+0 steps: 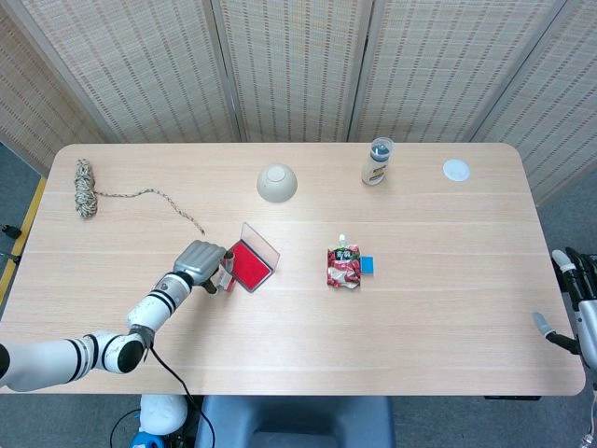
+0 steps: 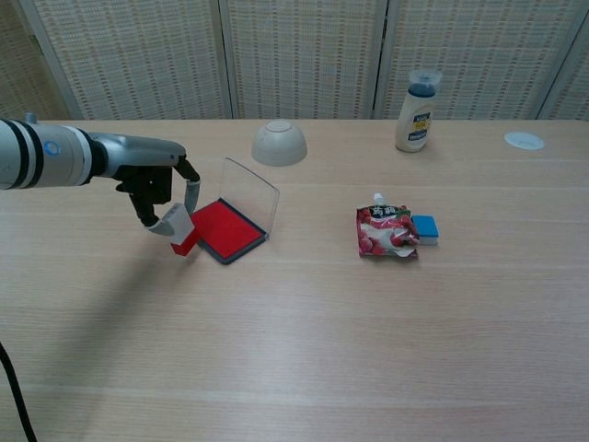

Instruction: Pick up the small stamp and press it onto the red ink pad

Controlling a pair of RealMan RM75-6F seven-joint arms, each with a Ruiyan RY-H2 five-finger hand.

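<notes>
My left hand (image 2: 158, 187) (image 1: 202, 262) grips the small stamp (image 2: 180, 229), a grey block with a red base. The stamp sits tilted just left of the red ink pad (image 2: 224, 228) (image 1: 248, 263), its red end low by the pad's near-left edge and close to the table. The pad's clear lid (image 2: 250, 191) stands open on the far side. My right hand (image 1: 576, 303) shows only at the right edge of the head view, off the table, its fingers spread and holding nothing.
A red snack pouch (image 2: 386, 231) and a blue block (image 2: 424, 228) lie right of the pad. An upturned bowl (image 2: 280, 142), a bottle (image 2: 416, 112) and a white lid (image 2: 525, 140) stand at the back. A rope coil (image 1: 86, 188) lies far left on the table (image 2: 322, 350).
</notes>
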